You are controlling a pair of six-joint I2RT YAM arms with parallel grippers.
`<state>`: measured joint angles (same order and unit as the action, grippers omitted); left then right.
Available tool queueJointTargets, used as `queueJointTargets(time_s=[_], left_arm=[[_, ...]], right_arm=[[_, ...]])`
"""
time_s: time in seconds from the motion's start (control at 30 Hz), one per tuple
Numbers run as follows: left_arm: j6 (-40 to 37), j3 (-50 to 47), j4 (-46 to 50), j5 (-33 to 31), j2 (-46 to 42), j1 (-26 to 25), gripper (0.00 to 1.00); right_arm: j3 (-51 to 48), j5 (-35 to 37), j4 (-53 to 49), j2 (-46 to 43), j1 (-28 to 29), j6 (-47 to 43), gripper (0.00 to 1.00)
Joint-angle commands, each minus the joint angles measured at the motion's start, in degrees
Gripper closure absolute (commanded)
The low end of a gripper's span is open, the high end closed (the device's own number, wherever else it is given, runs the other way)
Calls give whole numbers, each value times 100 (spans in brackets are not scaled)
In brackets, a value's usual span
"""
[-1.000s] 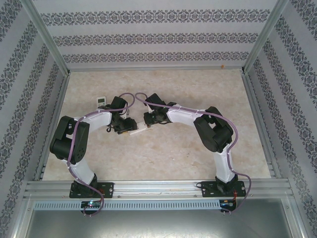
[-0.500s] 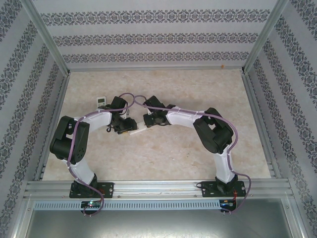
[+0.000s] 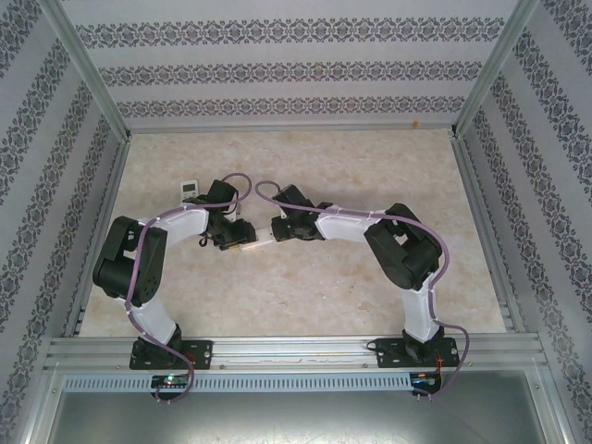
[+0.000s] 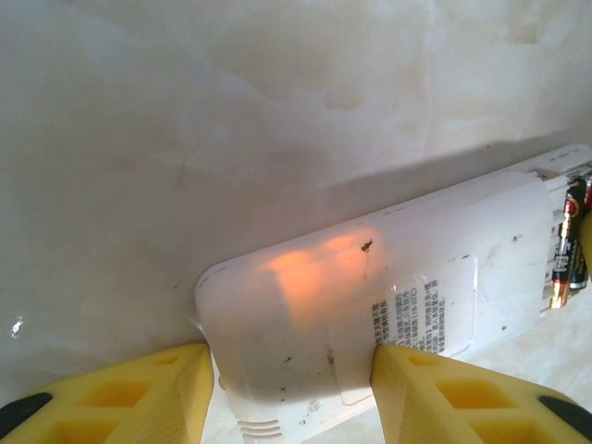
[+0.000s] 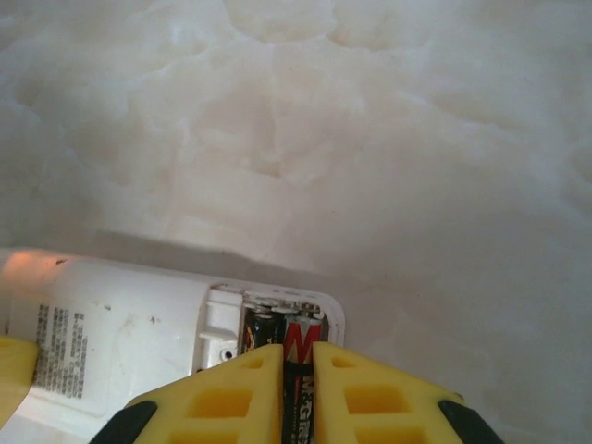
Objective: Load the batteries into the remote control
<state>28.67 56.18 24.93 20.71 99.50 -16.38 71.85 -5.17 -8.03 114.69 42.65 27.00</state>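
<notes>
Pinched close, the right claw (image 5: 298, 370) has its yellow fingers (image 5: 231, 398) nearly together, and a red-and-black battery (image 5: 298, 347) lies beneath them. The claw is standing right over the open bay at the end of the remote control (image 4: 398, 277). A second battery (image 5: 262, 328), dark with a copper end, lies in the bay just beside the first one. Across from it, the left claw (image 4: 291, 370) is set about halfway, one finger at the other short end of the remote control and one over its back, holding it. The remote control is white and back side up, with a printed label showing, low over the pale marbled table (image 3: 370, 185) in the middle left. Further back on the left lies a small white device (image 3: 190, 188), apart from both arms.
</notes>
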Motion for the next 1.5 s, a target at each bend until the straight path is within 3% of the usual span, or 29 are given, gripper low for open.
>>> queueJointTargets(time_s=[0.0, 0.2, 0.33, 0.47, 0.53, 0.6, 0.73, 0.83, 0.97, 1.03, 1.17, 1.23, 1.47], left_arm=[[-238, -24, -543, -839, 570, 30, 47], [-346, 190, -403, -962, 368, 44, 41], [-379, 181, -387, -1007, 11, 41, 33], [-397, 102, -419, -953, -481, 41, 19], [-370, -21, -557, -876, -742, 43, 14], [-353, -165, -704, -774, -970, 41, 10], [-477, -330, -866, -489, -1198, 39, 5], [-542, -414, -870, -396, -1293, 46, 3], [-492, -564, -1137, -241, -1402, 41, 1], [-483, -544, -1180, -158, -1428, 37, 0], [-475, -554, -1259, -131, -1448, 36, 0], [-500, -545, -1246, -135, -1431, 41, 0], [-494, -566, -1301, -164, -1338, 40, 0]], right_arm=[[-203, -603, -1096, -479, 64, 257, 80], [-557, 330, -1018, -1723, -454, -334, 63], [-627, 114, -1379, -1965, -1226, -1686, 41], [-429, -70, -1955, -1734, -2064, -972, 31], [-589, 54, -1828, -1668, -2294, -467, 13], [-693, 165, -1709, -1548, -2349, -206, 3], [-429, 33, -1898, -1108, -2383, -909, 5], [-135, 14, -2385, -1082, -2361, -2414, 8], [-466, 506, -2099, -1286, -2367, -4490, 5], [-334, 628, -2235, -1132, -2446, -4891, 5], [-172, -176, -2512, -803, -2516, -5989, 3], [-134, -222, -2537, -686, -2521, -6415, 3], [415, -275, -2796, -53, -2661, -6866, 8]])
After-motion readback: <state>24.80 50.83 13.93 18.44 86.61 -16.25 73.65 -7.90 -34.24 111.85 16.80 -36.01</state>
